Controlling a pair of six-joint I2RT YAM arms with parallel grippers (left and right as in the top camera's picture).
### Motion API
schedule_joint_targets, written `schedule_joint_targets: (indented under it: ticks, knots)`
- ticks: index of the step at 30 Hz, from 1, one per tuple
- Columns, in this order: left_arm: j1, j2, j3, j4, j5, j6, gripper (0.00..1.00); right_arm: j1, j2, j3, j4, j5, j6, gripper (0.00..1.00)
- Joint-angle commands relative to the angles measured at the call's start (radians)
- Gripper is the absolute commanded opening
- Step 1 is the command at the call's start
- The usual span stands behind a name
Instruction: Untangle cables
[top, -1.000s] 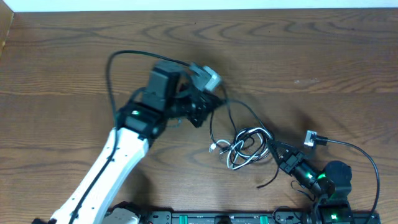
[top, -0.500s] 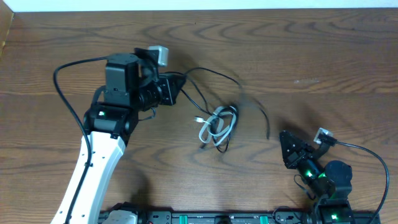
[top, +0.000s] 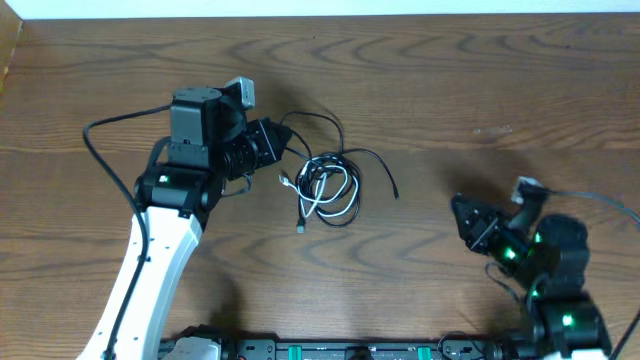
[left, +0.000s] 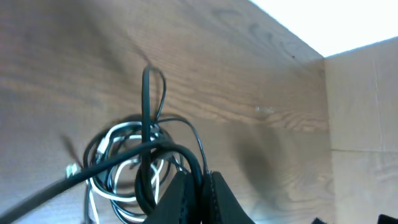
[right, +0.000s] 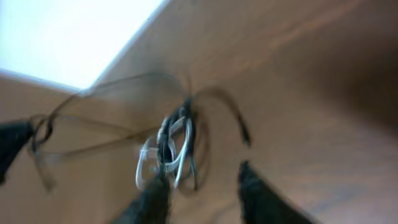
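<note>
Across the overhead view: brown wood-grain table (top: 480, 80), w/ a white strip (top: 300, 8) along its far edge. In the left wrist view a tan board (left: 360, 124) stands at the table's edge.

Left arm (top: 160, 250), white link + black wrist, reaches in from near-left. Right arm (top: 550, 270), black w/ green lights, sits near-right.

Left gripper (top: 275, 145) points right, jaws narrow, pinched on a black cable (left: 124, 158) that runs into the bundle. Right gripper (top: 470, 225) points left, jaws partly open, nothing btwn them.

Cables (top: 328, 190) lie in a tangled coil mid-table, just right of the left gripper and well apart from the right one. White cable (top: 335, 205) is wound inside the black loops. One black tail (top: 385, 170) strays right.
</note>
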Motion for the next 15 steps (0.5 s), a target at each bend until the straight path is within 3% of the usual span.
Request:
schedule_joint_targets:
  ticks: [1, 2, 3, 5, 8, 15]
  knots:
    - [0.002, 0.053, 0.005, -0.006, -0.009, -0.150, 0.08, 0.029, 0.139, 0.088, 0.006, -0.262, -0.065, 0.50]
    - [0.002, 0.068, 0.005, -0.006, -0.009, -0.188, 0.08, 0.042, 0.175, 0.091, 0.035, -0.309, -0.064, 0.53]
    - [0.003, 0.092, 0.005, -0.005, -0.009, -0.266, 0.07, 0.071, 0.230, 0.090, 0.072, -0.338, -0.063, 0.63]
    - [0.003, 0.115, 0.005, -0.005, -0.009, -0.350, 0.08, 0.103, 0.286, 0.090, 0.089, -0.329, -0.063, 0.67]
    - [0.003, 0.145, 0.005, 0.000, -0.017, -0.441, 0.08, 0.158, 0.375, 0.090, 0.124, -0.325, -0.063, 0.67]
    - [0.003, 0.158, 0.005, 0.017, -0.134, -0.449, 0.08, 0.316, 0.554, 0.090, 0.344, -0.247, -0.060, 0.68]
